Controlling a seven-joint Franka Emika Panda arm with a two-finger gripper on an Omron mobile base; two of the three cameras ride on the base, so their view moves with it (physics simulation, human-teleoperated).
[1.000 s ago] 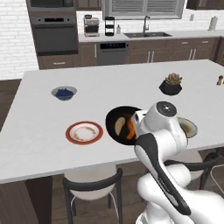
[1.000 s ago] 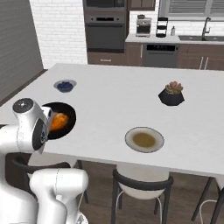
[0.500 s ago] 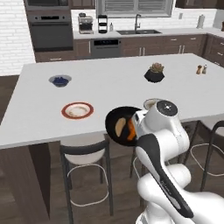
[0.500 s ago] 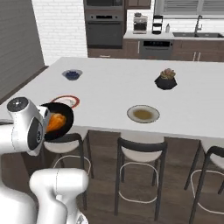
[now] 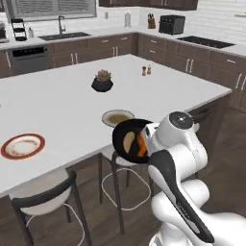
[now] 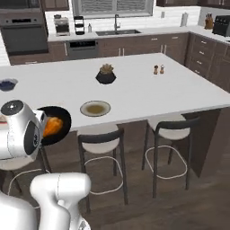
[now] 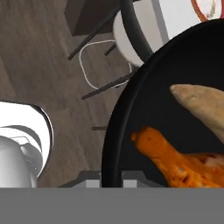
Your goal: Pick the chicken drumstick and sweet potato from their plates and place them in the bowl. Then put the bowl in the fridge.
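My gripper (image 7: 109, 180) is shut on the near rim of the glossy black bowl (image 7: 127, 109), which it holds in the air off the island's front edge. Inside the bowl lie the orange chicken drumstick (image 7: 170, 159) and the tan sweet potato (image 7: 201, 103). From the left base the bowl (image 5: 121, 132) shows in front of my white wrist, with the sweet potato (image 5: 128, 142) and drumstick (image 5: 142, 146) in it. From the right base the bowl (image 6: 63, 119) holds the drumstick (image 6: 53, 126). The red-rimmed plate (image 5: 22, 146) lies bare on the counter and the grey plate (image 5: 117, 117) holds brownish sauce. The fridge is out of view.
Bar stools (image 6: 101, 137) (image 6: 173, 128) (image 5: 43, 192) stand along the island's front edge. A potted succulent (image 6: 106, 74), salt and pepper shakers (image 6: 158, 69) and a small blueberry bowl (image 6: 6, 84) sit on the counter. Dark wood floor spreads to the right.
The whole scene has shifted: the base has backed away from the island and turned right. The bowl with both foods stays in my shut gripper.
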